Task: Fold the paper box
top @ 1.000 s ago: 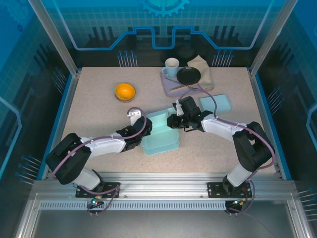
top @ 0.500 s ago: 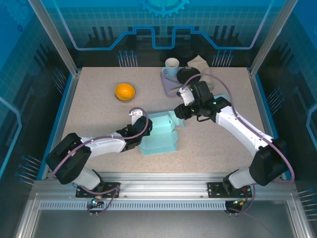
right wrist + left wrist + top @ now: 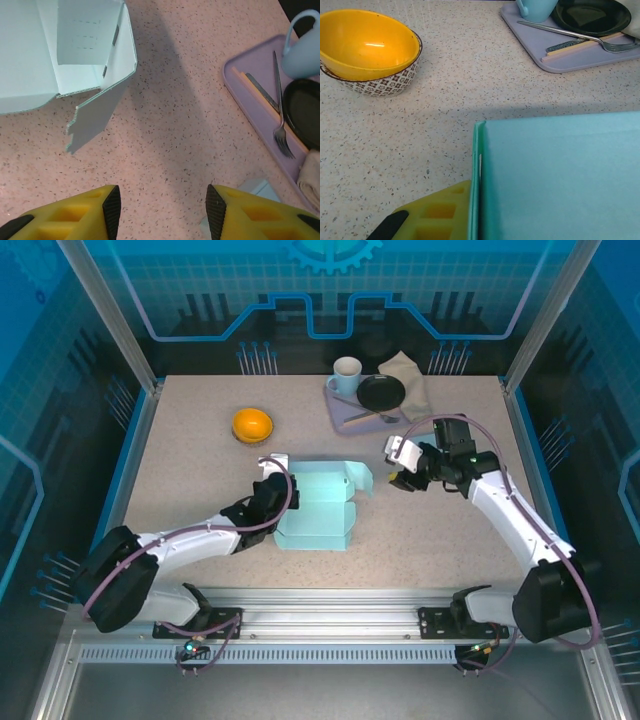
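The paper box (image 3: 318, 508) is pale teal and lies partly folded at the table's middle, with a loose flap (image 3: 358, 478) sticking out to the right. My left gripper (image 3: 271, 491) is shut on the box's left wall. In the left wrist view the teal panel (image 3: 560, 180) runs edge-on beside my yellow finger (image 3: 437, 215). My right gripper (image 3: 402, 466) hovers open to the right of the box, apart from it. In the right wrist view its pads (image 3: 112, 210) have only bare table between them, and the box (image 3: 60, 50) with its flap (image 3: 95, 117) lies at the upper left.
A yellow bowl (image 3: 252, 425) sits at the back left. A lilac tray (image 3: 345, 412) at the back holds a mug (image 3: 347, 374), a black plate (image 3: 381, 392) and a fork (image 3: 278, 117), with a napkin (image 3: 410, 372) beside it. A pale flat piece (image 3: 256, 187) lies under my right gripper.
My right gripper has opened, let go of the box's right side and drawn back to the right. The box has turned square with its flap loose. The left grip holds.
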Tool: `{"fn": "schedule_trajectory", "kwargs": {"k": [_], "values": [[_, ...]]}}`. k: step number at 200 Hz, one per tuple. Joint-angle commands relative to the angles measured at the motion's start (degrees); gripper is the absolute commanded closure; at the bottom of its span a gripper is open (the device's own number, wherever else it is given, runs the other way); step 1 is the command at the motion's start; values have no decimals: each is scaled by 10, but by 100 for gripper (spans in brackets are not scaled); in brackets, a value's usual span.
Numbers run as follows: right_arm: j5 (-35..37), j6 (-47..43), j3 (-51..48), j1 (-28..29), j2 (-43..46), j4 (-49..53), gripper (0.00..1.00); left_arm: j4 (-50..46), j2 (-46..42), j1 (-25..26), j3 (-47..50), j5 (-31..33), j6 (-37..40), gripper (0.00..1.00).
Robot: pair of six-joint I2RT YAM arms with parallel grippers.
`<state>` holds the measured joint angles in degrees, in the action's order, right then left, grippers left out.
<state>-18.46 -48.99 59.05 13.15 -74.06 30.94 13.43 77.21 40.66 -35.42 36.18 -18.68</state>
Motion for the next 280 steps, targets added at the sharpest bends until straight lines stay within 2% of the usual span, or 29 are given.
{"fn": "schedule_trajectory", "kwargs": {"k": [1,35,80,108,186,223,263,280], "values": [[-39,-54,11,5,-34,-2,52,36,-17,-3,10,1,28,86],[-28,-59,-9,33,-49,-26,52,42,-27,-3,17,-13,17,86],[-26,-21,-37,64,-68,-76,54,50,-33,-3,25,-34,8,86],[-20,-1,-34,74,-85,-93,59,53,-33,-3,24,-53,6,86],[-9,62,-20,93,-113,-134,60,56,-24,-3,18,-76,-5,85],[-2,72,-18,102,-119,-137,60,51,-17,-2,13,-70,-7,86],[14,104,-14,119,-117,-146,60,22,-6,-2,-1,-24,-34,85],[20,117,-12,129,-117,-153,61,25,-1,-2,-1,-25,-39,85]]}}
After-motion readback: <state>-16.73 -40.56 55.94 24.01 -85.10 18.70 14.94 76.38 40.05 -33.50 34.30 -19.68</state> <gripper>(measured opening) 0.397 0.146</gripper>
